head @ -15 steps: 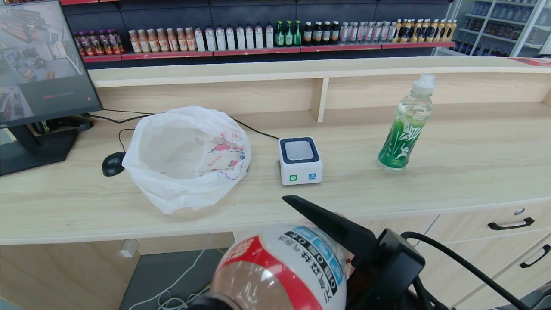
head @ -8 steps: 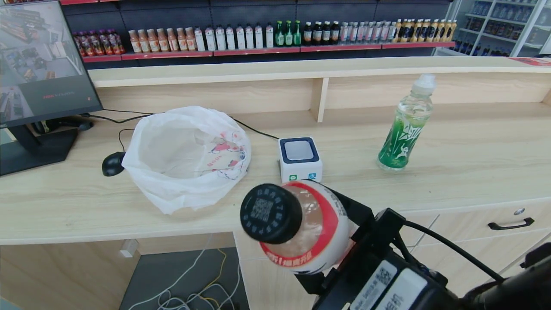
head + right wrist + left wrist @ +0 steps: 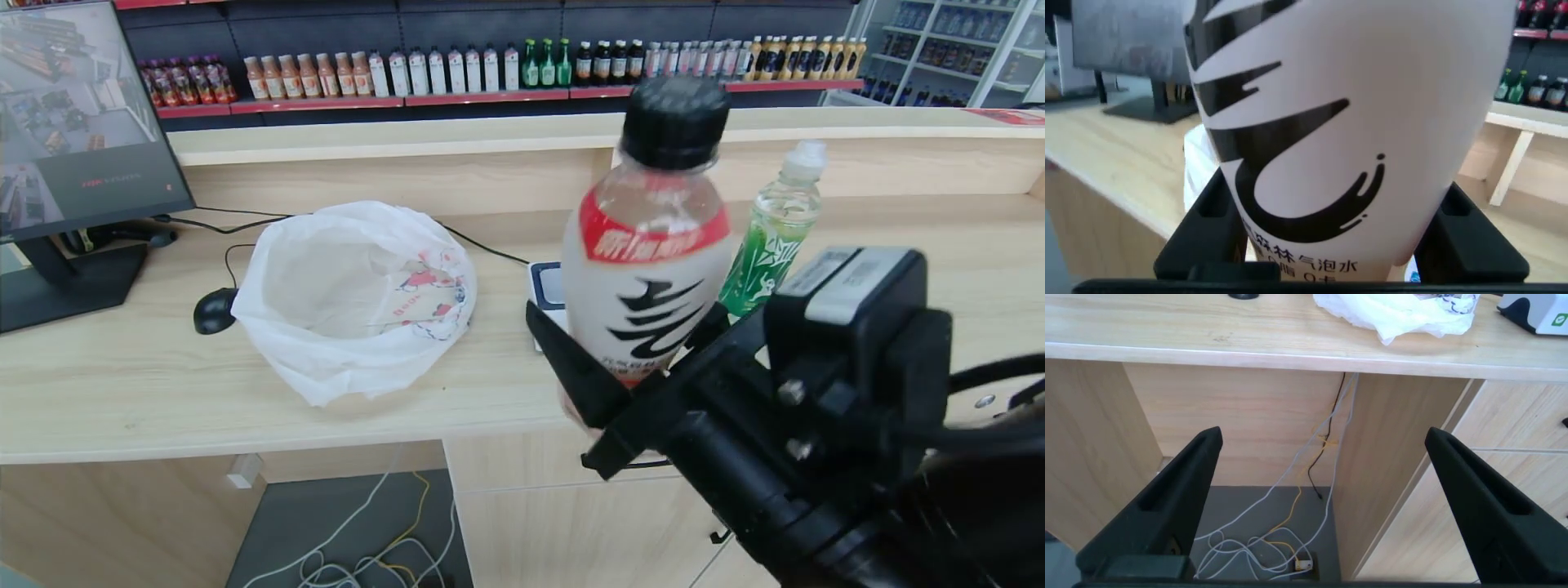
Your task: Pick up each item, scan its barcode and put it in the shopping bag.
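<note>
Three cameras: one high and wide, two riding the wrists.

The head view looks forward and down across the worktop [image 3: 122, 392] toward the drink shelves [image 3: 490, 82], with the bottle [image 3: 649, 245] close to the lens. The left wrist view sits above the worktop's level, facing the cabinet front [image 3: 1249, 416] between the left fingers [image 3: 1167, 506]; it shares the shopping bag [image 3: 1396, 314] and scanner [image 3: 1539, 310] with the head view. The right wrist view is very near the bottle, facing the monitor [image 3: 1135, 37], which the head view also shows.
</note>
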Robot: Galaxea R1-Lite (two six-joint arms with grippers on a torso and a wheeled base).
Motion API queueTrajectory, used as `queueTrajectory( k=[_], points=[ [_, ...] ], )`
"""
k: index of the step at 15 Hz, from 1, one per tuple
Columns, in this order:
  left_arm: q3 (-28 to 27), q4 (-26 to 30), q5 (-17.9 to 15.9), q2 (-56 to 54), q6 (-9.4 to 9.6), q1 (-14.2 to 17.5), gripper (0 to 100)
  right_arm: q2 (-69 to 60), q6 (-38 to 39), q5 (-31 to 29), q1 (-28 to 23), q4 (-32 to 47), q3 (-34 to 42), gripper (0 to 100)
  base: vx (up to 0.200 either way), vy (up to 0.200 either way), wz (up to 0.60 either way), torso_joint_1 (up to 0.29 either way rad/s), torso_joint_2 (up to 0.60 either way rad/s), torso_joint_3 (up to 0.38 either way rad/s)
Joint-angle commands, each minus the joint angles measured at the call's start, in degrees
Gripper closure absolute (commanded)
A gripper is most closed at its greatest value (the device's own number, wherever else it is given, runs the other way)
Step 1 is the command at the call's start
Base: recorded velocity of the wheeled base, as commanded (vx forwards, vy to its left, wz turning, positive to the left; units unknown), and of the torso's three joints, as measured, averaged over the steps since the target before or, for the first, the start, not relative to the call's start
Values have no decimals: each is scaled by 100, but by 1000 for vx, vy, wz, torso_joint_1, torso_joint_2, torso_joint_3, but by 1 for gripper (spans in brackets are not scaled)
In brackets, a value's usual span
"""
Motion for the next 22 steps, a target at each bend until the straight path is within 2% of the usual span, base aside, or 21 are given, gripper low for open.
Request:
queueTrajectory(
  k=[1,4,10,12,16,18,22],
  points=[
    [0,0,2,0,-2,1,0,-135,587,-122,-155,-12,-457,100,0,0,0,0,0,0],
    [0,0,2,0,-2,1,0,-197,1528,-140,-243,-12,-633,100,0,0,0,0,0,0],
    [0,0,2,0,-2,1,0,84,2249,-193,-770,-12,-440,100,0,0,0,0,0,0],
    [0,0,2,0,-2,1,0,330,2583,106,-1315,-12,-730,100,0,0,0,0,0,0],
    [0,0,2,0,-2,1,0,339,2627,203,-1922,-12,-545,100,0,0,0,0,0,0],
    [0,0,2,0,7,1,0,383,2565,203,-2388,-12,-615,100,0,0,0,0,0,0],
    [0,0,2,0,-2,1,0,409,2416,229,-2432,-12,-686,100,0,0,0,0,0,0]
  ],
)
